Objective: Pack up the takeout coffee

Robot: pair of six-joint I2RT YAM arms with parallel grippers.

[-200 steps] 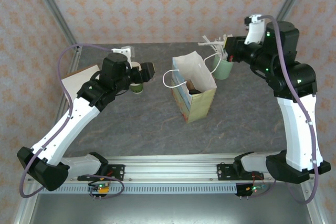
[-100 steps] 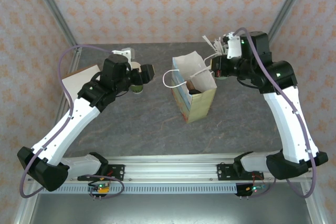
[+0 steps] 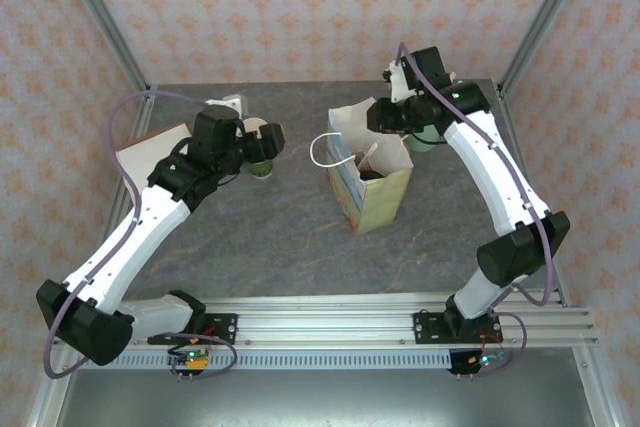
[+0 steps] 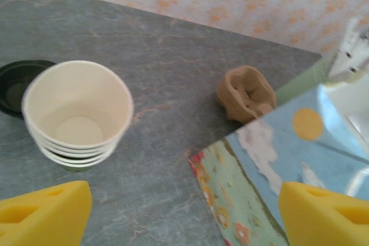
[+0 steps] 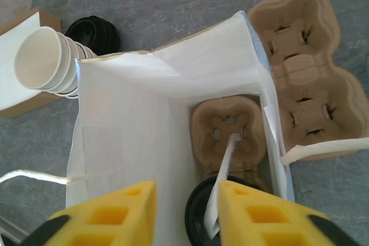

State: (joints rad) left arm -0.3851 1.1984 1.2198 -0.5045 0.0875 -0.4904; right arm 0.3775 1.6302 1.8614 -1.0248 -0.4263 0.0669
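Hovering over the open bag (image 5: 132, 125), the right tool (image 5: 184, 189) looks down into it at a slant. The coffee (image 5: 199, 214) stands in a carrier in the bag below, its black lid showing in the gap between the two fingers. The jaws stand partly apart. A white stick (image 5: 226, 165) runs along the inner edge of the right-hand finger and crosses the lid's rim in this view; whether the tool has hold of it I cannot tell. Just beyond the coffee the carrier's other hollow shows too.

From above, the coffee (image 3: 372, 175) sits inside the bag, which stands mid-bench (image 3: 270, 237), well apart from the left tool (image 3: 268, 137). That tool is spread wide and holds nothing, beside the cups (image 4: 78, 110) left of the middle.

A second ago the right tool was at the far right of the bench; since then it has swung left and now hangs over the bag's mouth. The left arm has barely shifted.

The bag's outer side is printed with blue sky, white clouds, a yellow sun and a strip of flowers.
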